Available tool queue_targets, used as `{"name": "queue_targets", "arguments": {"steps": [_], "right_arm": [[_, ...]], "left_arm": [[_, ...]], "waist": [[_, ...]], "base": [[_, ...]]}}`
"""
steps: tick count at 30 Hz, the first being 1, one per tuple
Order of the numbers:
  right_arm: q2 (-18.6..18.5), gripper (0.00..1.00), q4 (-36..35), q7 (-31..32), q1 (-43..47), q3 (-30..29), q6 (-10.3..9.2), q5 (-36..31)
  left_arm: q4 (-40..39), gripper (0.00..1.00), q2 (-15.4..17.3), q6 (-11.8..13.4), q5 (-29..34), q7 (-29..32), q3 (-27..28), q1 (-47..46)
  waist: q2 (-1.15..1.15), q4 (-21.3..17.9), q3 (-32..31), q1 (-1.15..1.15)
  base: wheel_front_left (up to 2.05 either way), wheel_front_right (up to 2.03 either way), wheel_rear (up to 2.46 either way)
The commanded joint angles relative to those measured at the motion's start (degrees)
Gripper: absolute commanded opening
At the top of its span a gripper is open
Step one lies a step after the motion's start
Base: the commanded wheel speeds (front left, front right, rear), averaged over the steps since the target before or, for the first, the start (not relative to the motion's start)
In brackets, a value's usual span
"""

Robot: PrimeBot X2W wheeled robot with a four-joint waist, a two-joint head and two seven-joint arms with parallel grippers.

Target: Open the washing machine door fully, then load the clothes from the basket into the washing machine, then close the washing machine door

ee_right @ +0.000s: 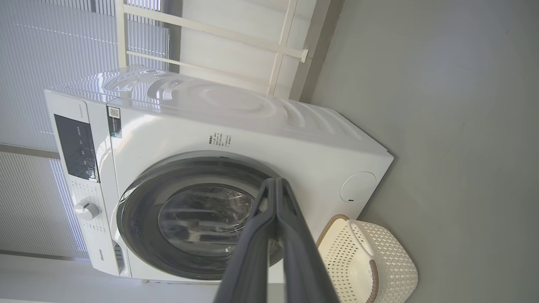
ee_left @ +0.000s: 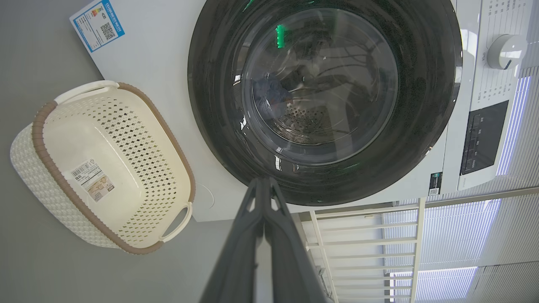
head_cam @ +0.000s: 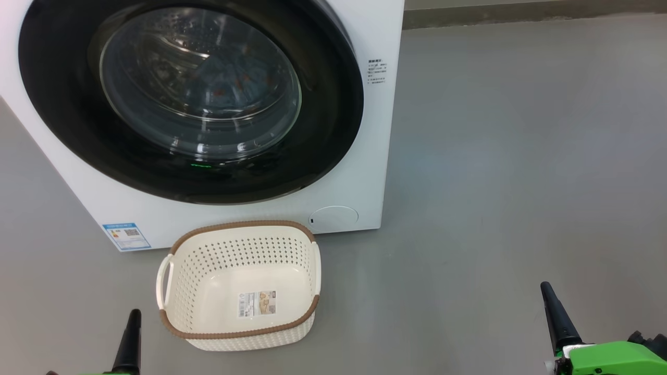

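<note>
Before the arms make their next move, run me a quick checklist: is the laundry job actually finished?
1. The door sits shut, flat against the washing machine front: ok.
2. Latch caught: cannot tell.
3. The basket is empty, with just its label on the bottom: ok.
4. The clothes are in the drum, blue fabric seen through the glass: ok.
5. The left fingers are together, holding nothing, apart from the door: ok.
6. The right fingers are together, holding nothing: ok.
</note>
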Motion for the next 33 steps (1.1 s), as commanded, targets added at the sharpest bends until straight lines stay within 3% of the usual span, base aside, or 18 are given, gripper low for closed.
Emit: {"name": "queue_targets", "arguments": {"steps": [1,18,33], "right_arm": [[-0.8,0.00,-1.3,0.8,-3.2,0.7,-0.04,2.4],[-0.9,0.00,-1.0,3.5,-4.7,0.5,-0.09,13.4],[-0.9,0.00,-1.0,3.5,-4.7,0.5,-0.09,13.4]], "left_arm": [[-1.8,0.00,0.9,-0.2,-2.2,0.7,2.0,-3.1],[-2.6,0.00,0.9,-0.2,-11.9,3.3,3.3,-4.3],[-2.6,0.00,0.9,-0.2,-11.9,3.3,3.3,-4.3]], "waist": [[0.00,-0.1,0.0,0.00],[0.00,-0.9,0.2,0.00],[0.00,-0.9,0.2,0.00]], "base": [[0.00,0.00,0.00],[0.00,0.00,0.00],[0.00,0.00,0.00]]}}
